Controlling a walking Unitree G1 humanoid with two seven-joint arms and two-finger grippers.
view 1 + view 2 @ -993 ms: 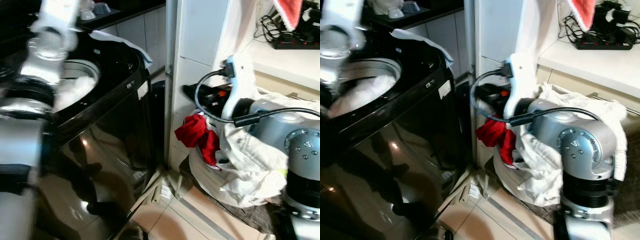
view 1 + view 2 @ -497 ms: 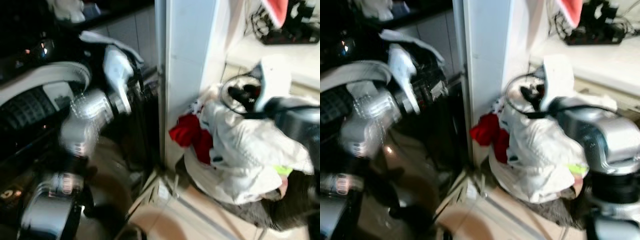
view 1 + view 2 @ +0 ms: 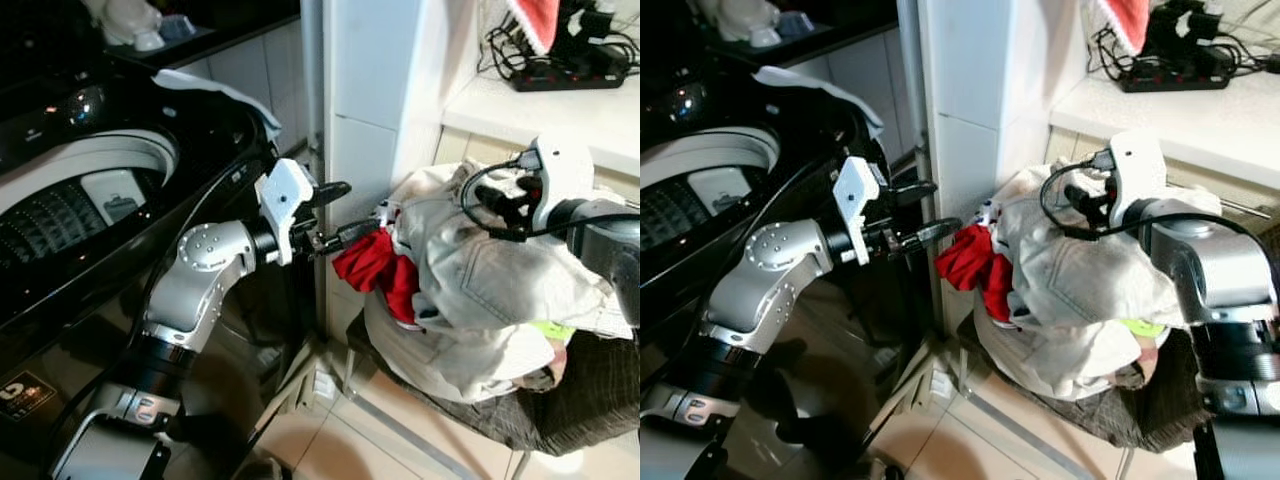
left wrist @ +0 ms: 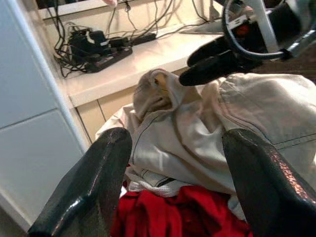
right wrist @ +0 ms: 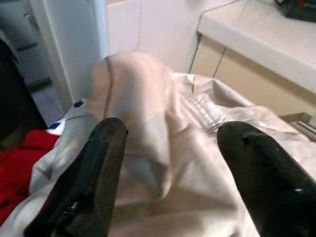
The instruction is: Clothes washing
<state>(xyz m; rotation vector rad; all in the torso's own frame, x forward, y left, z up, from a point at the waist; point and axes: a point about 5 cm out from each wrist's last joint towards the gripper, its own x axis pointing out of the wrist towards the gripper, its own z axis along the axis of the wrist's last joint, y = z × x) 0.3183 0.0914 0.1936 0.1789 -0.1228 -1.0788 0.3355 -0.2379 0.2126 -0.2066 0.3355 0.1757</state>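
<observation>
left gripper [image 3: 337, 212] – fingers spread wide, beside the crumpled red garment [image 3: 378, 270]. right gripper [image 5: 170, 168] – fingers wide apart over the pale beige jacket [image 3: 480, 285].

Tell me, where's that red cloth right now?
The red cloth hangs from the laundry pile's left side, beside the white pillar, at the left gripper's tips.

I see a glossy black washing machine [image 3: 200, 230], a soft matt red cloth [image 3: 375, 265], creased beige woven fabric [image 3: 480, 290], shiny black plastic fingers [image 4: 89, 192] and my brushed silver metal arm [image 3: 200, 275].

Silver arms [image 3: 205, 265], black cables, black-fingered tool [image 4: 173, 163].
</observation>
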